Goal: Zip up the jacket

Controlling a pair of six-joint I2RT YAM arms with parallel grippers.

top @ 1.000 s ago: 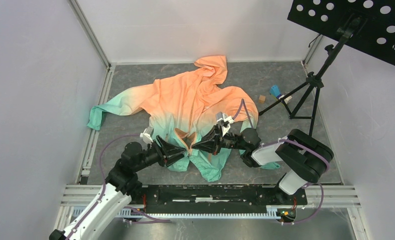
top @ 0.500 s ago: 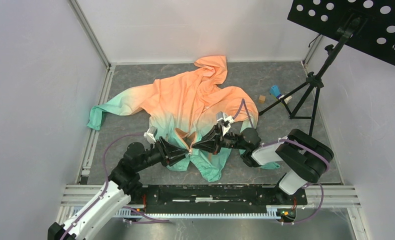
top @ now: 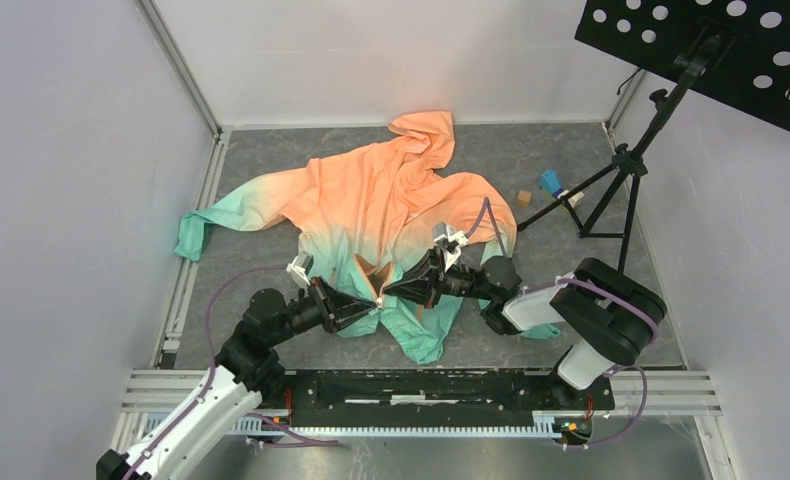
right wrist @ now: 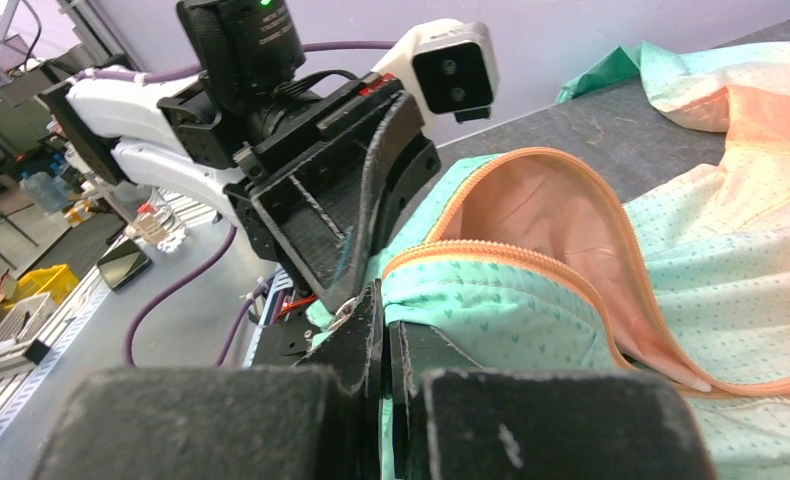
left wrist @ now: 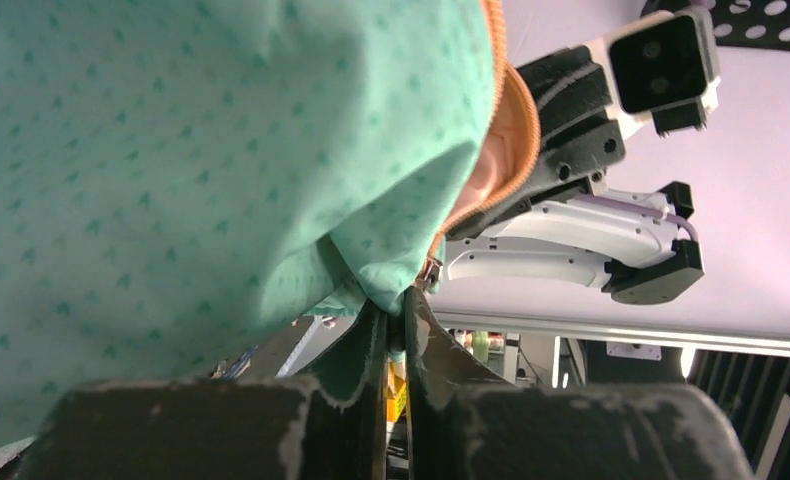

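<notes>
1. Top view: the jacket [top: 371, 195] is lying spread on the table [top: 261, 150], with its orange hood at the far side and its mint hem toward the arms. The front zipper [top: 369, 275] is running lengthwise from the hem away toward the hood. It is gaping open at the bottom. The left gripper [top: 374, 309] and right gripper [top: 387, 291] are meeting tip to tip at that hem end, one on each side of the opening, and neither is clearly nearer. Against the frame a second ago, the left forearm is barely moved and its gripper has closed. The right arm and the jacket's spread are looking unchanged.

2. Left wrist view: the left gripper [left wrist: 396, 322] is pinching fully closed on a mint corner of the jacket [left wrist: 191, 150]. The orange zipper [left wrist: 511, 150] edge is curving up just above the fingers.

3. Right wrist view: the right gripper [right wrist: 384, 305] is clamping shut on the jacket [right wrist: 491, 300] hem, with zipper [right wrist: 571, 200] teeth arching away from it. The left gripper [right wrist: 361, 265] is sitting just beside it. Mating the two zipper ends is likely the next move.
</notes>
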